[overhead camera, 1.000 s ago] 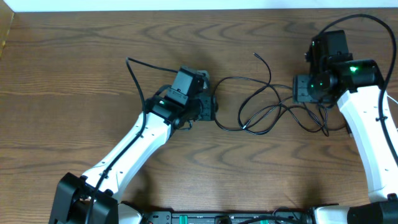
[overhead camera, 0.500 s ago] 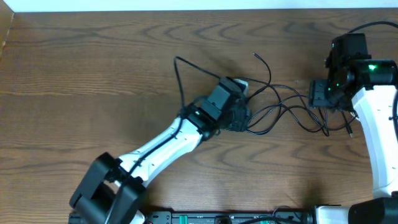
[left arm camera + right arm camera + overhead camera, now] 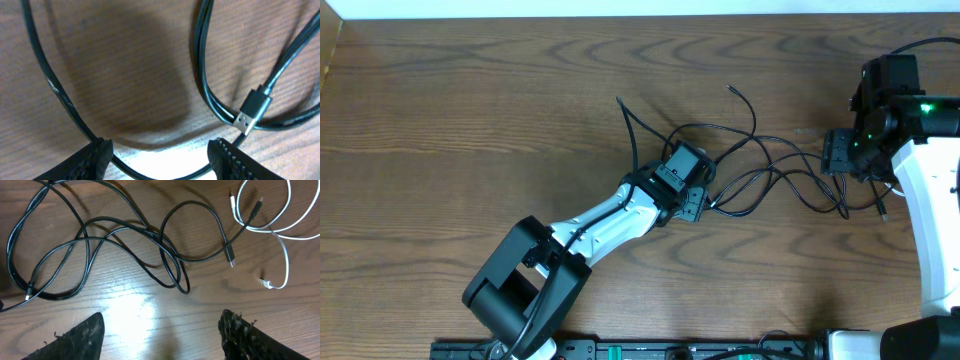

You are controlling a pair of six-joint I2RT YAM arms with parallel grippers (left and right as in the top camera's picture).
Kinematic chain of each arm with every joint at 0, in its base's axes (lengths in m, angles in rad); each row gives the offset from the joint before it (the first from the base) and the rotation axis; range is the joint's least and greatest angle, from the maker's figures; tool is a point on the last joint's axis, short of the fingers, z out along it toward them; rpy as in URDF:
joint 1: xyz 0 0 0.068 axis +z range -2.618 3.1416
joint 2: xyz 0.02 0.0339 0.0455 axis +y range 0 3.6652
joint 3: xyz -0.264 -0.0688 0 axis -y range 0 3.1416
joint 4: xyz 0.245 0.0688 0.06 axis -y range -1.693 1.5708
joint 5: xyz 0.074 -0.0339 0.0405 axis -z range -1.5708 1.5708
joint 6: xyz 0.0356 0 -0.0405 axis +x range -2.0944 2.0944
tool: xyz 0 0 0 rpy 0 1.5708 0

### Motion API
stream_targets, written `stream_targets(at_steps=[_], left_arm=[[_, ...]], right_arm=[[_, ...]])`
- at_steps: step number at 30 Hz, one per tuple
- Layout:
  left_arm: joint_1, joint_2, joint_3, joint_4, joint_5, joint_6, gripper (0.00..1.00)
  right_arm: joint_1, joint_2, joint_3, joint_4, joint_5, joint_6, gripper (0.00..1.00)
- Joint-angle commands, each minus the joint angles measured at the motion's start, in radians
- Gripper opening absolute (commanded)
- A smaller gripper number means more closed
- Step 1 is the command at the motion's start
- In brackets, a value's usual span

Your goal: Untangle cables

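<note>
A tangle of thin black cables lies on the wooden table right of centre, with one loose end pointing to the back. My left gripper hangs open low over the tangle's left loops. Close up, one black cable curves across between the open left gripper's fingers, and a USB plug lies to the right. My right gripper is open at the tangle's right end. From the wrist, the right gripper is above bare wood, the black cables ahead and a white cable at the right.
The left arm stretches diagonally from the front left to the centre, its own black wire looping up behind it. The right arm runs along the table's right side. A pale wall edge borders the back.
The left arm has come down and a little to the right over the tangle's left loops. The right gripper has shifted a little to the right.
</note>
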Motion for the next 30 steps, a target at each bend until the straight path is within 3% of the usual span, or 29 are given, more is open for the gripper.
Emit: stream_targets(at_steps=[1, 14, 30], left_arm=[[0.004, -0.002, -0.002, 0.027, -0.039, -0.016, 0.66], [0.011, 0.002, -0.002, 0.051, -0.323, -0.017, 0.67], [0.029, 0.111, -0.002, 0.162, -0.319, -0.024, 0.68]], right_arm=[[-0.002, -0.003, 0.01, -0.003, -0.006, 0.018, 0.7], [-0.002, -0.003, 0.01, -0.008, -0.031, 0.018, 0.7], [-0.002, -0.003, 0.01, -0.01, -0.043, 0.018, 0.69]])
